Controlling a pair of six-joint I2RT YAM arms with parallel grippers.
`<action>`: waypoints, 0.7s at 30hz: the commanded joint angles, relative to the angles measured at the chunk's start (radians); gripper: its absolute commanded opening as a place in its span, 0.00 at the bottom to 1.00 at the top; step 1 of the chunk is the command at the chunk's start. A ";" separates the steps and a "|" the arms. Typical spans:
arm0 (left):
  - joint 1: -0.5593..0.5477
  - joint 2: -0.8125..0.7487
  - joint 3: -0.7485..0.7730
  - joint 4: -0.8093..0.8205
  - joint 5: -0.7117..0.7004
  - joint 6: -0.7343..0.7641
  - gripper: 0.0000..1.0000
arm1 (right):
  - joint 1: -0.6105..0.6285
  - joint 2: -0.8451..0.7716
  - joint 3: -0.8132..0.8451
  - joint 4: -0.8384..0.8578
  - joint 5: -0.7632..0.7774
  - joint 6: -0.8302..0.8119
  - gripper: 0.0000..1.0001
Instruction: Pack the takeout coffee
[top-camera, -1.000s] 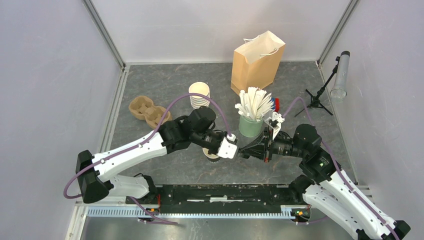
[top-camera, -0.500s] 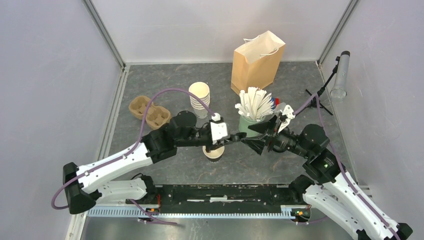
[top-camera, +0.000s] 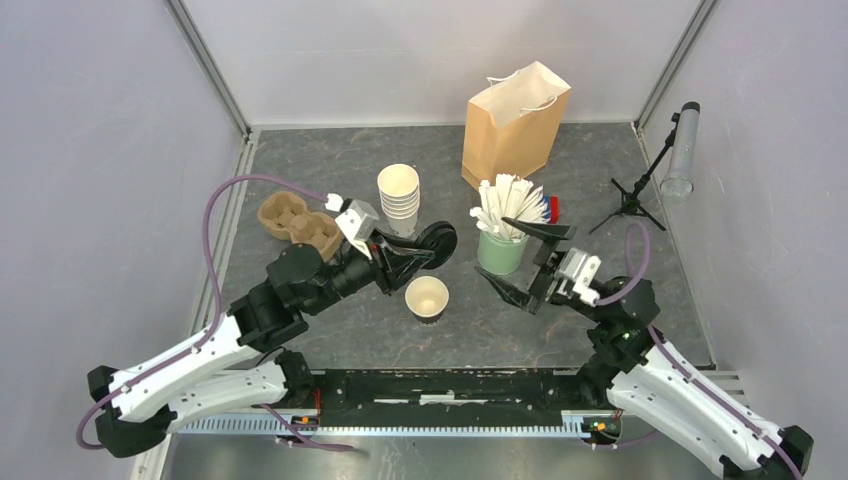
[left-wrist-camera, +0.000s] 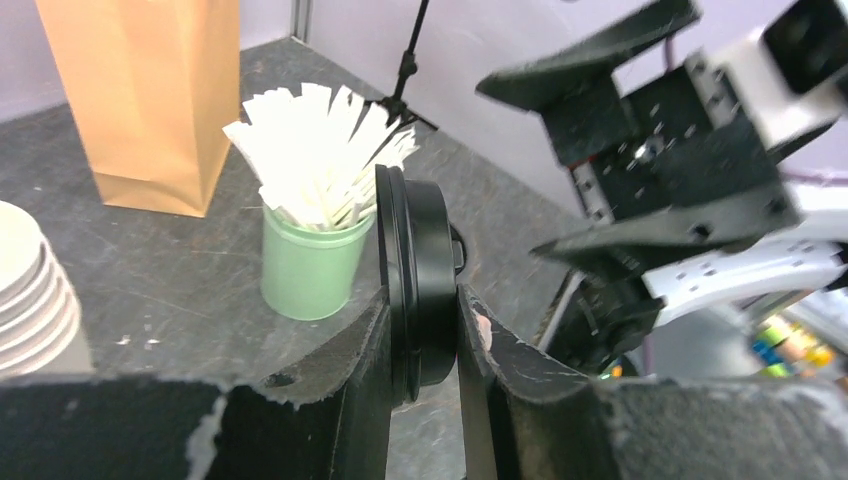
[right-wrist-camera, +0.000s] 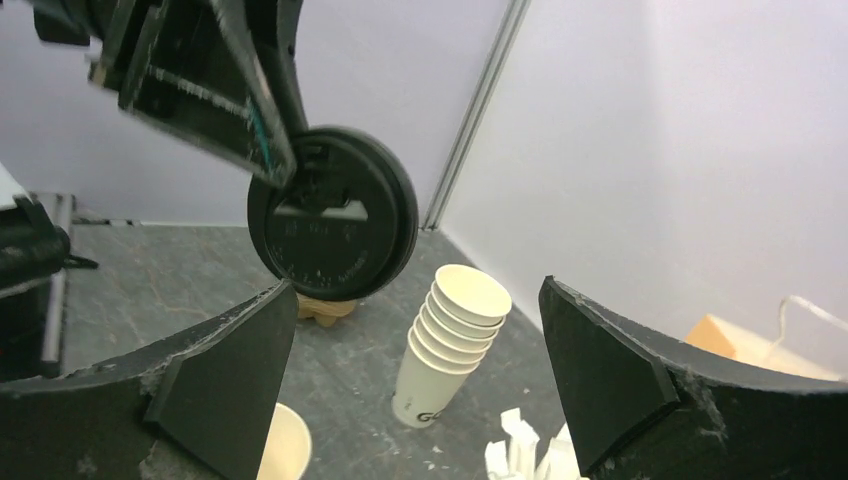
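Note:
A single cream paper cup (top-camera: 427, 297) stands open-topped on the grey table between the two arms, its rim also low in the right wrist view (right-wrist-camera: 280, 450). My left gripper (top-camera: 428, 246) is shut on a round black lid (top-camera: 440, 240), held on edge above and just behind the cup. The left wrist view has the lid (left-wrist-camera: 420, 260) pinched between both fingers of that gripper (left-wrist-camera: 422, 300). My right gripper (top-camera: 492, 246) hangs open to the cup's right, in front of the green cup, nothing between its jaws (right-wrist-camera: 415, 300). It faces the lid (right-wrist-camera: 335, 228).
A brown paper bag (top-camera: 515, 122) stands at the back. A stack of lidless cups (top-camera: 398, 190) and a cardboard cup carrier (top-camera: 297, 222) sit back left. A green cup of white sticks (top-camera: 503, 252) stands close to the right gripper. A small tripod (top-camera: 632, 200) is at right.
The right gripper went from shut to wide open and rose. The left arm swung back and left with the lid, uncovering the open cup.

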 joint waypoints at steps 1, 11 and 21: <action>0.001 -0.017 0.002 0.061 -0.022 -0.182 0.35 | 0.073 0.035 -0.031 0.177 0.004 -0.233 0.98; 0.001 -0.003 0.002 0.038 0.001 -0.265 0.33 | 0.340 0.093 -0.070 0.204 0.224 -0.468 0.98; 0.000 0.005 0.009 -0.009 0.036 -0.270 0.33 | 0.384 0.200 -0.024 0.186 0.256 -0.515 0.98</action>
